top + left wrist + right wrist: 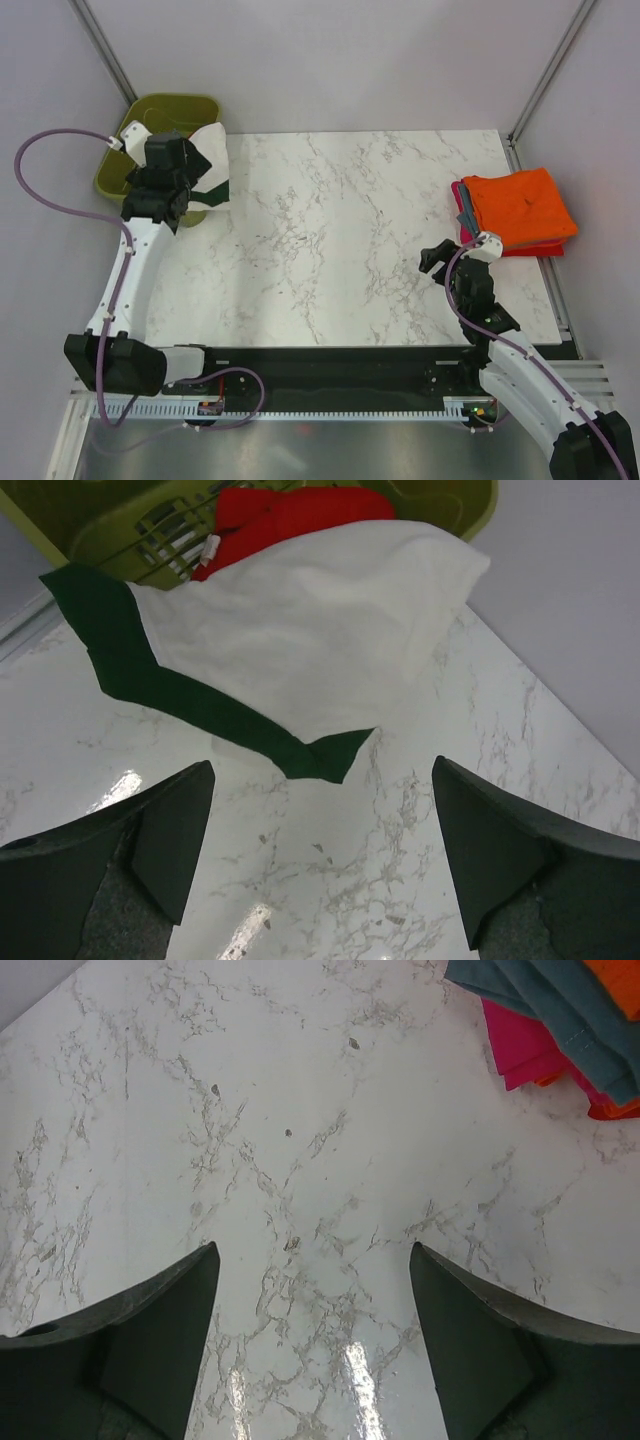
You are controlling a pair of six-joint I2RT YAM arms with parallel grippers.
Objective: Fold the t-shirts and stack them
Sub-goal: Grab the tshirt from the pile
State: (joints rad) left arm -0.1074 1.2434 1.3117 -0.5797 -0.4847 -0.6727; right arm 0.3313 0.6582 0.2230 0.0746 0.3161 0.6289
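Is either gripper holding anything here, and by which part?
Nothing is held. The left gripper is open, short of the cream shirt hanging out of the bin; the right gripper is open over the table.

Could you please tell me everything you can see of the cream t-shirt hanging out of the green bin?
The cream t-shirt is soft, unfolded cloth with dark green trim along its lower edge. It spills over the rim of the olive bin, its free end reaching out over the marble table. A red shirt lies behind it in the bin. The open left gripper faces it, with nothing between its fingers.
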